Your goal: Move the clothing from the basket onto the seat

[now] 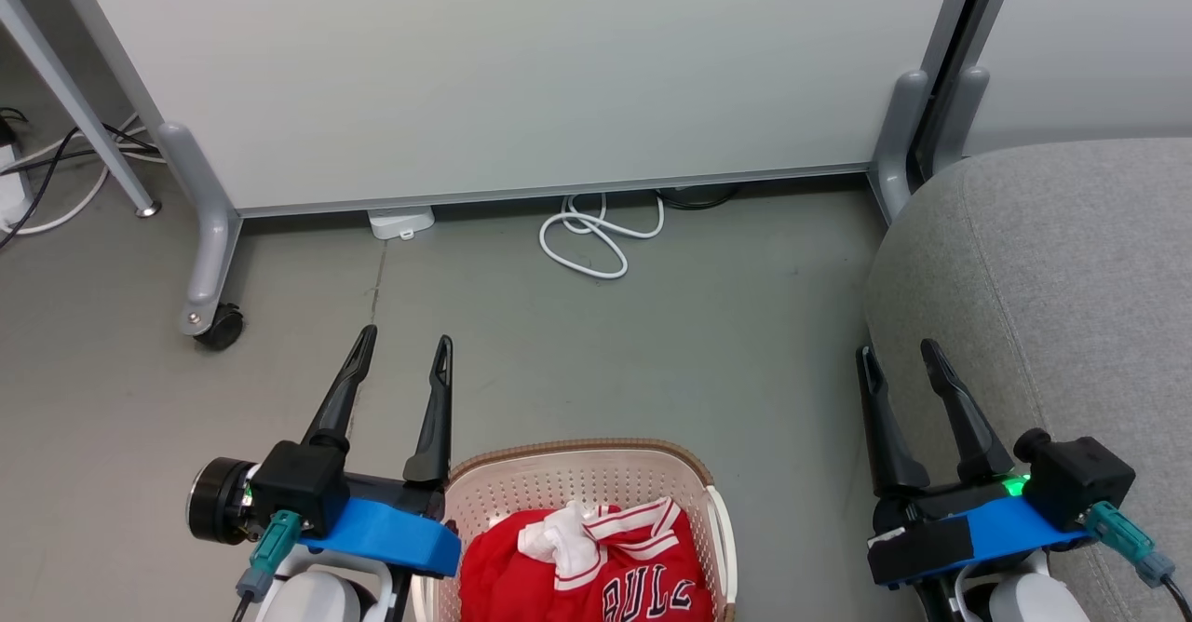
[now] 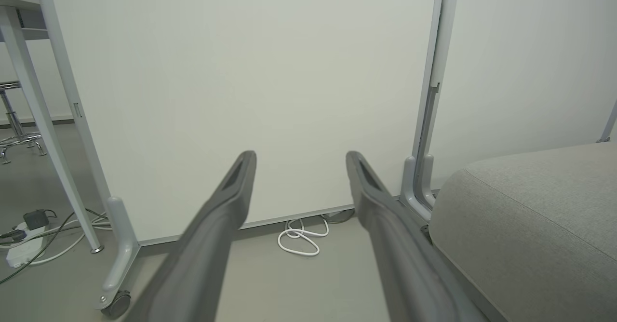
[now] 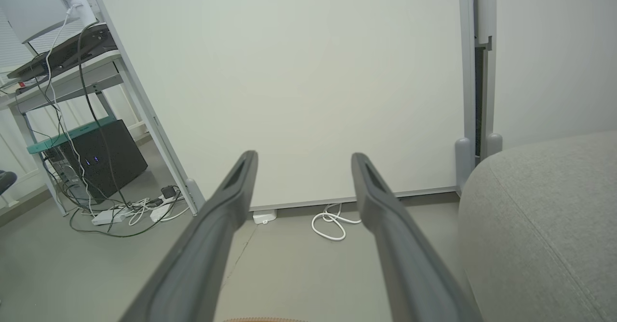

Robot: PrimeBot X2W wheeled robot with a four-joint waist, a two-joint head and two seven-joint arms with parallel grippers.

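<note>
Grey floor (image 1: 652, 343), white partition (image 1: 521, 73) up top, seat (image 1: 1071, 277) at right, clothing (image 1: 577, 575) in basket (image 1: 577, 450) bottom centre; left gripper (image 1: 408, 335), right gripper (image 1: 898, 349) both spread wide.

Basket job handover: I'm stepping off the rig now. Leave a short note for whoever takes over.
Left pincer: open, empty, left of the basket.
Right pincer: open, empty, beside the seat edge.
Clothing: red garments piled in the basket, between the arms.
Done: nothing; no garment shows on the seat.
Left: grasp the garments and carry them right onto the seat.
</note>
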